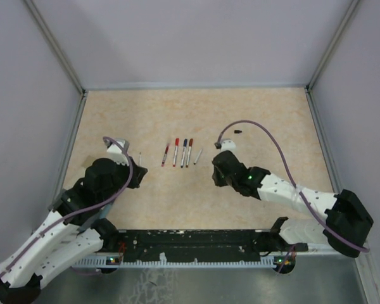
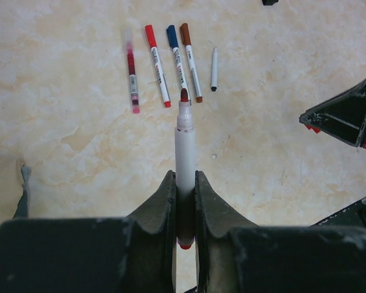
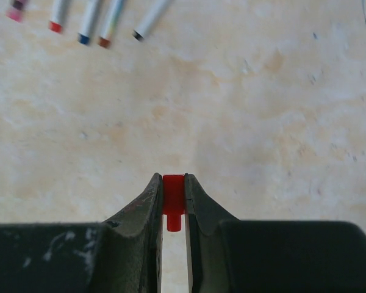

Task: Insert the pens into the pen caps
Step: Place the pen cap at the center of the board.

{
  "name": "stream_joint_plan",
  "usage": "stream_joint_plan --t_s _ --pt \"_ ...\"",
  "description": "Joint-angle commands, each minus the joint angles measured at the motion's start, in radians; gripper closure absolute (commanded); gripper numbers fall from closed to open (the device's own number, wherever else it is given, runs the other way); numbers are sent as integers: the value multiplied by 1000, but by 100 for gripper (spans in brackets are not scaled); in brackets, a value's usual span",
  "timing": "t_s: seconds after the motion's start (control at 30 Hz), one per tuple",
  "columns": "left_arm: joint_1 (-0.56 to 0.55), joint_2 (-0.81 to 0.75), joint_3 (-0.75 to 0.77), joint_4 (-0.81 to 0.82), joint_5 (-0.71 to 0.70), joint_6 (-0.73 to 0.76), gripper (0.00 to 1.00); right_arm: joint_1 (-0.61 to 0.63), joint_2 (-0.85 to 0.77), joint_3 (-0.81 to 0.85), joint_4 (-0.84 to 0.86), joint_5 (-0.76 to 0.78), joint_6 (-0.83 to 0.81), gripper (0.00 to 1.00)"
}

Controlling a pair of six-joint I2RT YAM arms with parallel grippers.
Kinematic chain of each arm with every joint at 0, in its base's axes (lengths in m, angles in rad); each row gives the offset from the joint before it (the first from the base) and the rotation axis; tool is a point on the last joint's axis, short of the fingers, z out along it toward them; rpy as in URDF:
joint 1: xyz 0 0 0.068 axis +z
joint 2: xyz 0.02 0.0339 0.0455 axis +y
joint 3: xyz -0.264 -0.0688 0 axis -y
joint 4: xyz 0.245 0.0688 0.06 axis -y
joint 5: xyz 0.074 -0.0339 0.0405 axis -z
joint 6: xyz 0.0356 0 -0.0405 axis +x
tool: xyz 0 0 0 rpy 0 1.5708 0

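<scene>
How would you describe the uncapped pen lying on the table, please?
Find the row of pens in the middle of the table. It is the pen at the row's right end: shorter than its four neighbours, plain white, with a small black tip.

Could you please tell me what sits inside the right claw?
A red pen cap is pinched in the right claw; its fingers hide the cap's sides.

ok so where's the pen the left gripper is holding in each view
top external: held pen left of centre, poking out of the left gripper
left wrist: held pen dead centre, upright between the fingers, red tip up
right wrist: not in it
shared landmark: row of five pens on the table, near the top of both wrist views
</scene>
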Motion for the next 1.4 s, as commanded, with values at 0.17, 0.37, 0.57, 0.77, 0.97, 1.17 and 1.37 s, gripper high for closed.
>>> stream_joint_plan --t_s 0.17,0.37,0.57,0.77,0.97,1.17,1.37 --pt "2 15 5 27 22 17 100 10 -77 -126 -96 129 151 100" --pt "2 27 0 31 22 15 100 10 -62 -177 -52 111 159 100" --pt "2 31 1 28 19 13 100 10 -28 -187 -87 123 177 100" --pt "2 27 -1 31 21 13 100 12 4 -189 -153 139 215 100" --pt "2 27 -2 34 28 14 100 17 64 -183 -171 154 231 98" --pt "2 22 -3 33 24 13 100 26 118 -156 -227 129 231 88" --pt "2 14 -4 37 27 15 100 26 112 -132 -284 58 219 79"
